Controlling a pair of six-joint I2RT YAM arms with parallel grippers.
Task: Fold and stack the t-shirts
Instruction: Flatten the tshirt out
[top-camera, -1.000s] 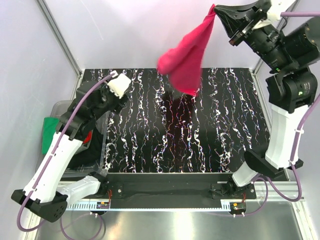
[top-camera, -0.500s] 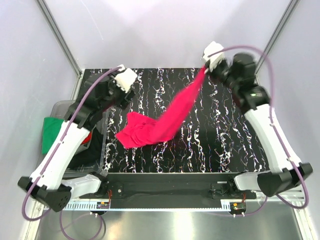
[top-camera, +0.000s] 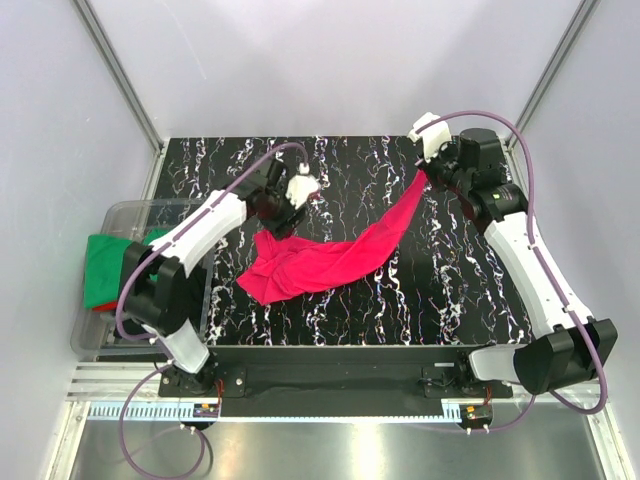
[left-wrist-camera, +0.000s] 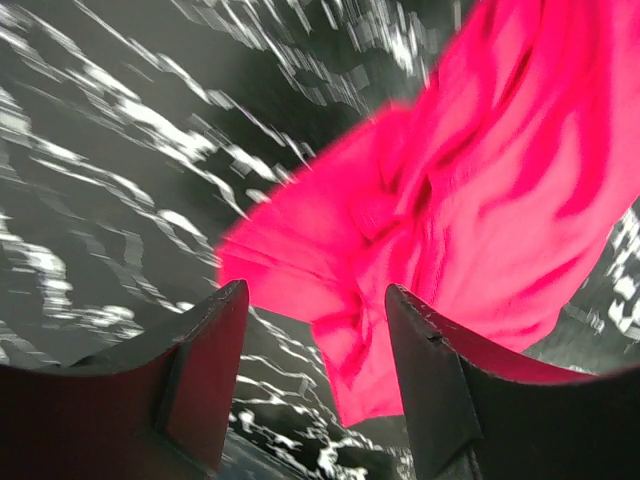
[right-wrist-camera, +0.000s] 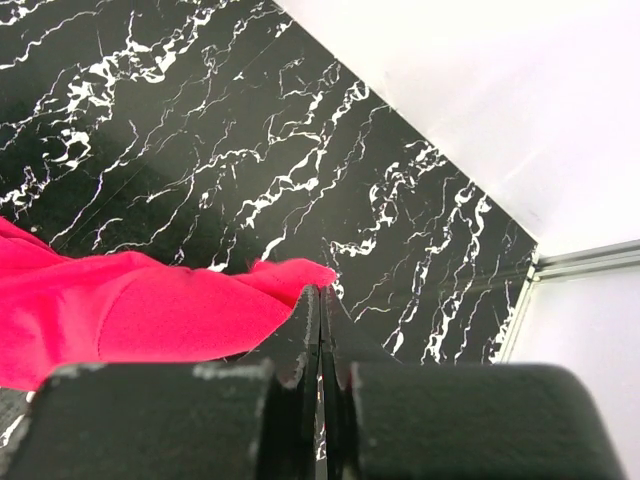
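Crimson t-shirt (top-camera: 330, 262) stretched long, bunched end below the part-open, empty left gripper (left-wrist-camera: 315, 320), far corner pinched in the closed right gripper (right-wrist-camera: 320, 300).

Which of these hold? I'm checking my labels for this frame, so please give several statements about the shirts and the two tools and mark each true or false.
1. The right tool is shut on a corner of the crimson shirt. True.
2. The left tool is clamped on the crimson shirt. False: its jaws stand open over the shirt's bunched end.
3. The crimson shirt lies neatly folded. False: it is unfolded, stretched in a crumpled band across the table.
4. The green shirt is in the clear bin at the table's left side. True.
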